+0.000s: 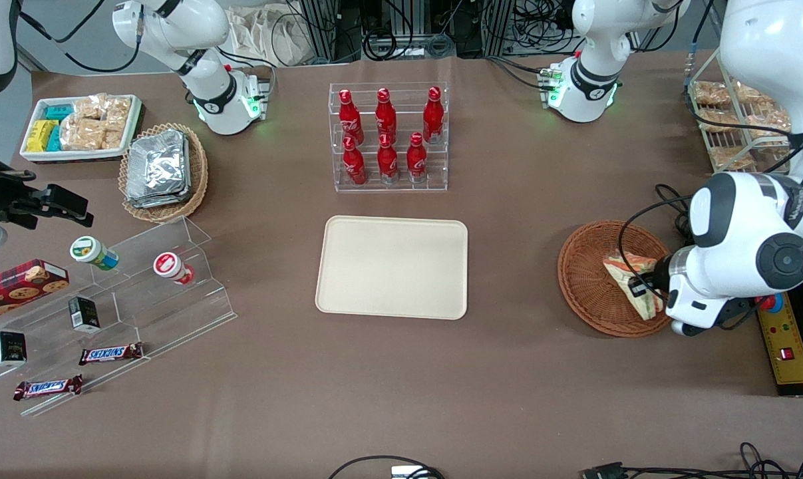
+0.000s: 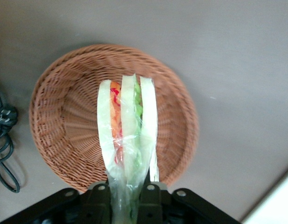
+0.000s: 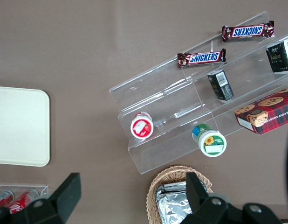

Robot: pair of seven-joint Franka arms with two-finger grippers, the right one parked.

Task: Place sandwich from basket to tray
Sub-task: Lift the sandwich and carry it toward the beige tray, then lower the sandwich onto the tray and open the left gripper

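Currently the gripper (image 2: 127,193) is clenched on the sandwich (image 2: 127,135), with one black finger (image 2: 99,200) on each side of its narrow end. The sandwich is a triangular wedge sealed in clear film. Three pale bread slices show edge-on, with orange and red filling in one gap and green filling in the other. The film bunches where the fingers pinch it.

From the wrist camera, the sandwich stands over the basket (image 2: 55,121), a round, shallow, reddish-brown wicker bowl with nothing else in it. Whether the sandwich touches the weave or is raised above it cannot be told.

From the front, the basket (image 1: 584,279) sits on the brown table (image 1: 507,372) toward the working arm's end. The sandwich (image 1: 631,283) is held over the basket's part nearest the arm, and the gripper (image 1: 644,287) is above the rim there.

The tray (image 1: 391,267), cream-beige with rounded corners and a low rim, lies at the table's middle, well apart from the basket.
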